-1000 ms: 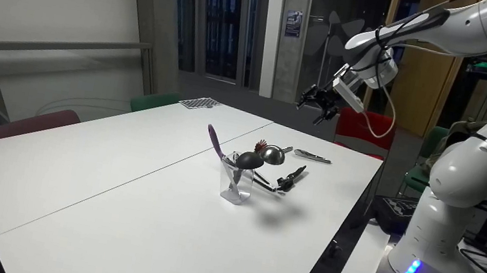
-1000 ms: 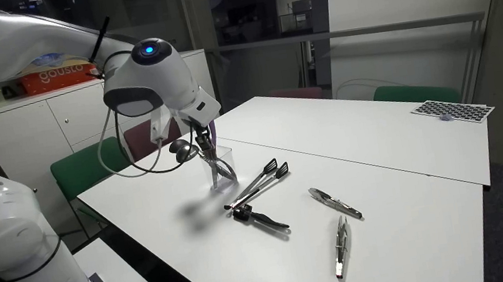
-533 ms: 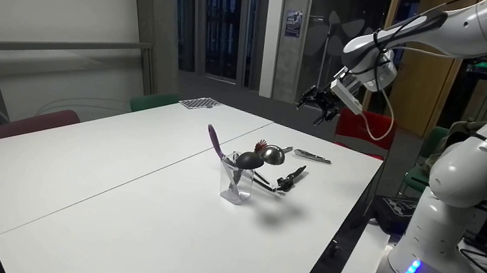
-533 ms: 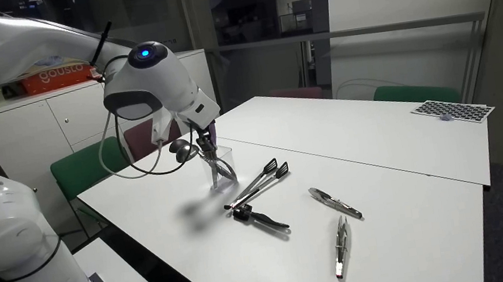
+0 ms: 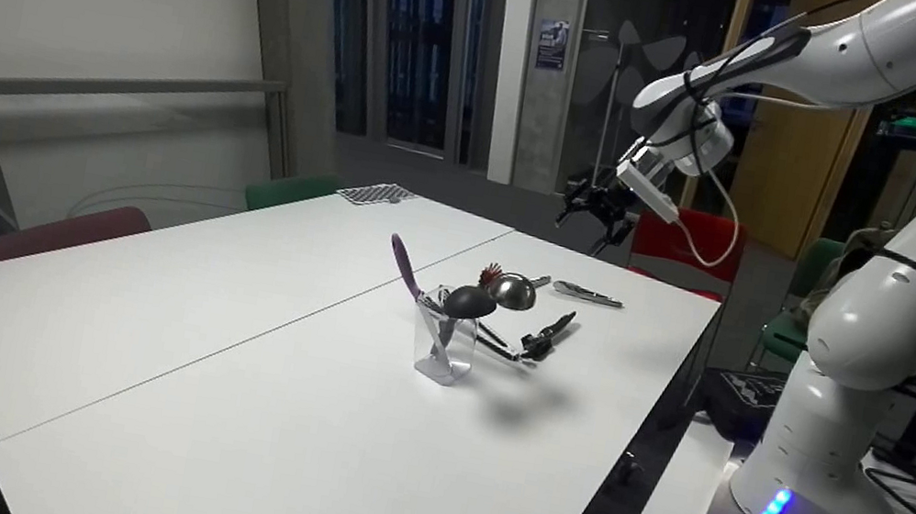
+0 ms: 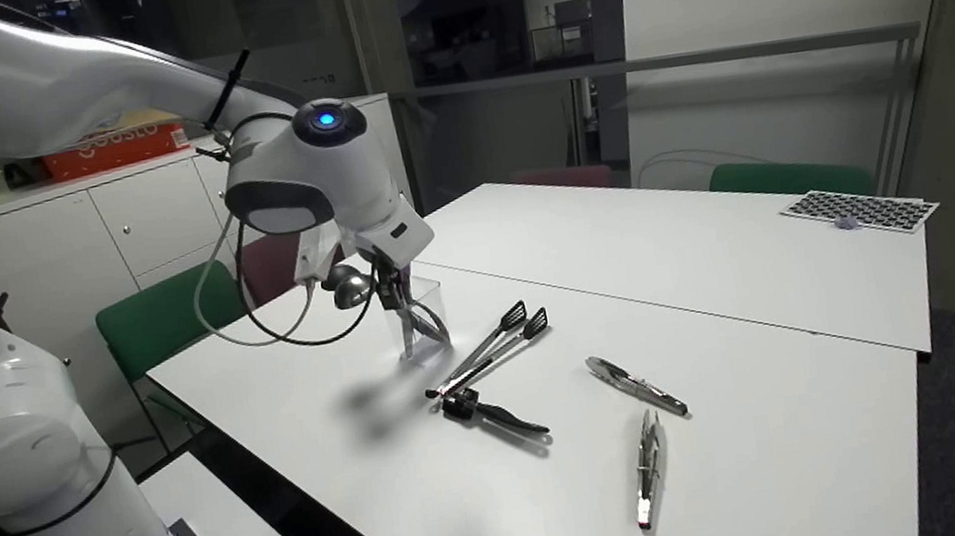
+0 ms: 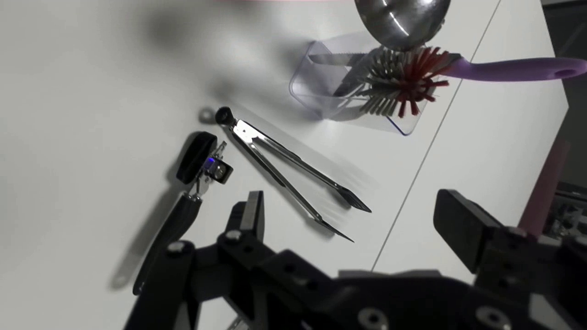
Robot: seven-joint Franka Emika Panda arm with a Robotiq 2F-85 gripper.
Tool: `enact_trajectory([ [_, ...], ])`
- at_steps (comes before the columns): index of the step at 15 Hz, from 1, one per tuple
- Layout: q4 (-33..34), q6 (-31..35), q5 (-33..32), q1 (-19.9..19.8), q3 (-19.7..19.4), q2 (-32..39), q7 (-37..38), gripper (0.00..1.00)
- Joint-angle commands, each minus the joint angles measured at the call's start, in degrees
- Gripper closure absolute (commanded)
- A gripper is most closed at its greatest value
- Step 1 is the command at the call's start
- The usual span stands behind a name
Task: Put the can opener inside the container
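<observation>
The can opener, with black handles and a metal head, lies on the white table in the wrist view [image 7: 179, 220] and in both exterior views [image 5: 541, 343] [image 6: 498, 415]. The container is a clear vessel standing upright, seen in both exterior views [image 5: 428, 354] [image 6: 432, 293] and the wrist view [image 7: 305, 87]. It holds a purple-handled brush [image 7: 504, 69], ladle-like utensils and blades. My gripper [image 7: 351, 206] is open and empty above the table. It also shows in both exterior views [image 5: 580, 235] [image 6: 390, 291]. In the wrist view the can opener lies left of and beyond the left finger.
Black-tipped tongs [image 7: 286, 183] lie open between can opener and container. Two silver tongs [image 6: 635, 388] [image 6: 648, 473] lie farther off. A steel ladle bowl [image 7: 403, 20] sticks out over the container. A patterned white sheet [image 6: 881, 213] lies at the table's far corner.
My gripper has moved lower, mostly in the last half second, and the arm has reached forward a little. It stays open. The can opener, tongs and container have not moved.
</observation>
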Motion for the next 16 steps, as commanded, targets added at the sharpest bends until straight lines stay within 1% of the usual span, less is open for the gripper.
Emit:
enact_trajectory([
  [1,5.9,-4.1,-1.9,-2.0,0.0,8.6,-0.1,0.00],
  [3,7.2,-3.4,-8.0,-3.3,0.7,11.6,-0.5,0.00],
  [4,7.8,-2.4,-12.1,-3.9,1.0,13.1,0.0,0.00],
  [6,9.3,-3.6,-19.0,-4.5,0.8,15.5,-1.0,0.00],
  [7,10.0,-4.1,-21.0,-4.6,0.6,16.4,-2.9,0.00],
  [10,10.7,-7.2,-18.6,-3.8,0.5,17.2,-13.2,0.00],
  [14,12.3,-12.1,-18.8,-3.5,1.4,18.5,-23.6,0.00],
  [15,13.3,-14.4,-16.8,-3.5,1.5,19.1,-25.5,0.00],
  [16,15.1,-18.9,-14.0,-3.8,1.4,20.1,-22.6,0.00],
])
